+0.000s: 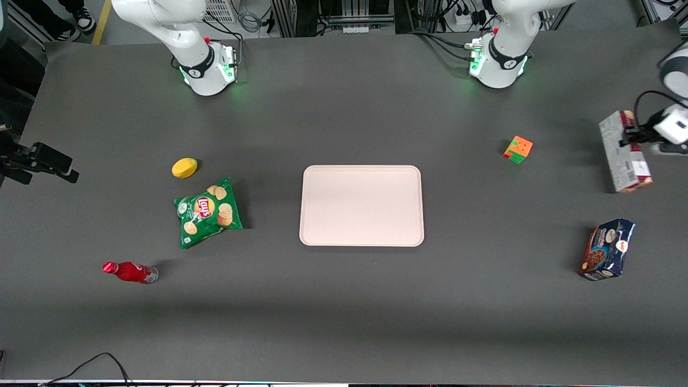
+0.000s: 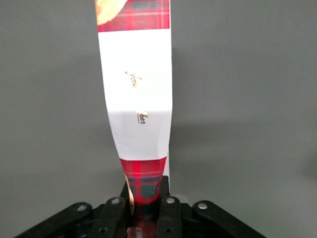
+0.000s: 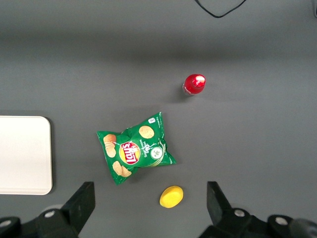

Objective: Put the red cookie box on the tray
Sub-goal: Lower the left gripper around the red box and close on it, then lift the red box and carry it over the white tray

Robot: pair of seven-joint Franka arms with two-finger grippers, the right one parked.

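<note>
The red cookie box (image 1: 623, 151), long and thin with red plaid and white panels, stands on the table at the working arm's end. My gripper (image 1: 634, 134) is shut on its upper part. In the left wrist view the red cookie box (image 2: 138, 99) runs out from between the fingers (image 2: 169, 208), which pinch its plaid end at my gripper (image 2: 144, 210). The tray (image 1: 361, 205), pale pinkish-beige with a low rim, lies flat at the table's middle with nothing on it. A corner of the tray (image 3: 25, 154) shows in the right wrist view.
A colour cube (image 1: 517, 149) sits between tray and box. A dark blue cookie package (image 1: 607, 250) stands nearer the front camera than the box. Toward the parked arm's end lie a green chips bag (image 1: 207, 212), a yellow lemon-like thing (image 1: 184, 167) and a red bottle (image 1: 130, 272).
</note>
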